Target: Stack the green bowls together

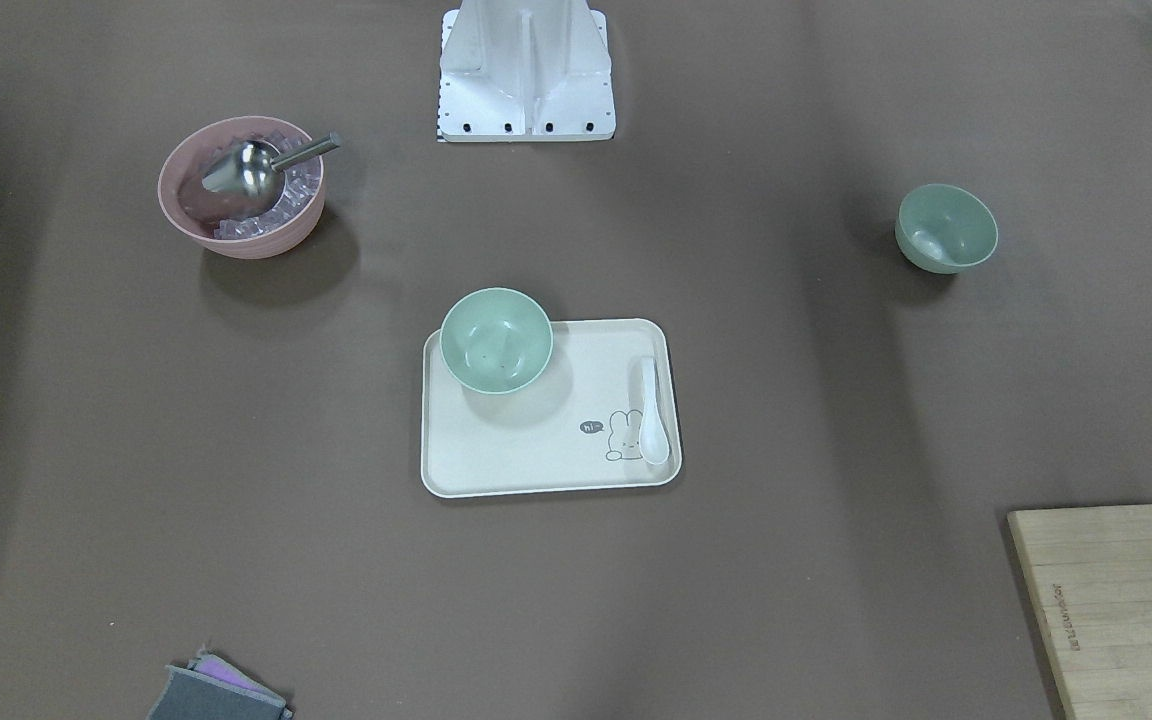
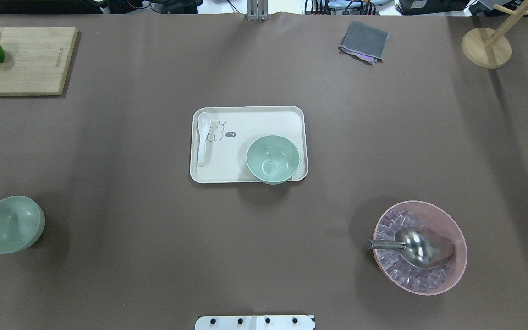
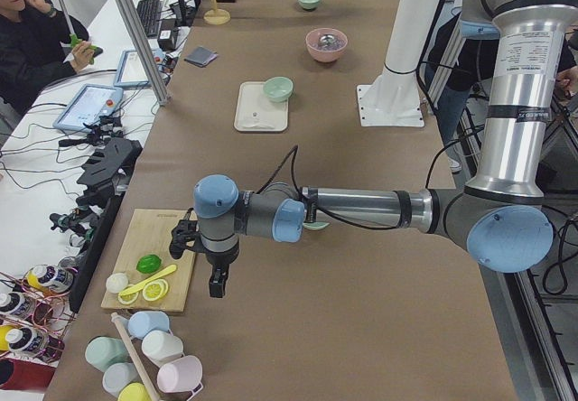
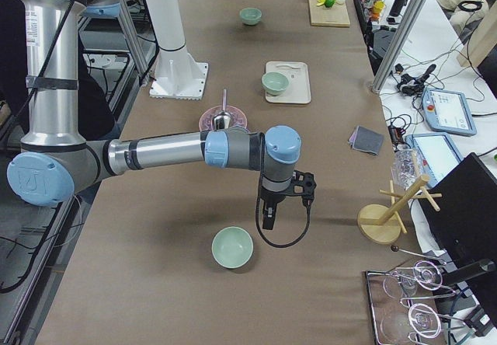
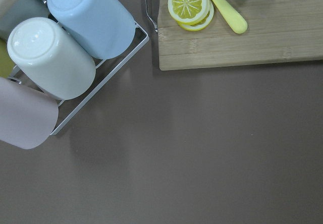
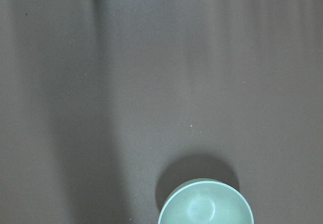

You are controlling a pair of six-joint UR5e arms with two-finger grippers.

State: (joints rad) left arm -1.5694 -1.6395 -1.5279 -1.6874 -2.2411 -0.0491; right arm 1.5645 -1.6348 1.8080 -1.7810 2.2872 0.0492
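Note:
Three pale green bowls stand upright and apart. One bowl point(image 1: 496, 340) sits on a corner of the cream tray point(image 1: 536, 450); it also shows in the overhead view point(image 2: 273, 159). A second bowl point(image 2: 12, 224) stands on the bare table on my left side point(image 1: 946, 228). The third bowl point(image 4: 233, 247) stands at the table's far right end, at the bottom edge of the right wrist view point(image 6: 206, 204). My left gripper point(image 3: 218, 284) hangs over the table beside the cutting board. My right gripper point(image 4: 268, 219) hangs just beside the third bowl. I cannot tell whether either is open.
A pink bowl point(image 2: 456, 266) with ice and a metal scoop stands on my right. A white spoon point(image 1: 651, 415) lies on the tray. A cutting board point(image 2: 30, 59) with lime and lemon, a cup rack point(image 5: 75, 32), a grey cloth point(image 2: 364, 41) and a wooden mug tree point(image 2: 486, 48) line the far edge.

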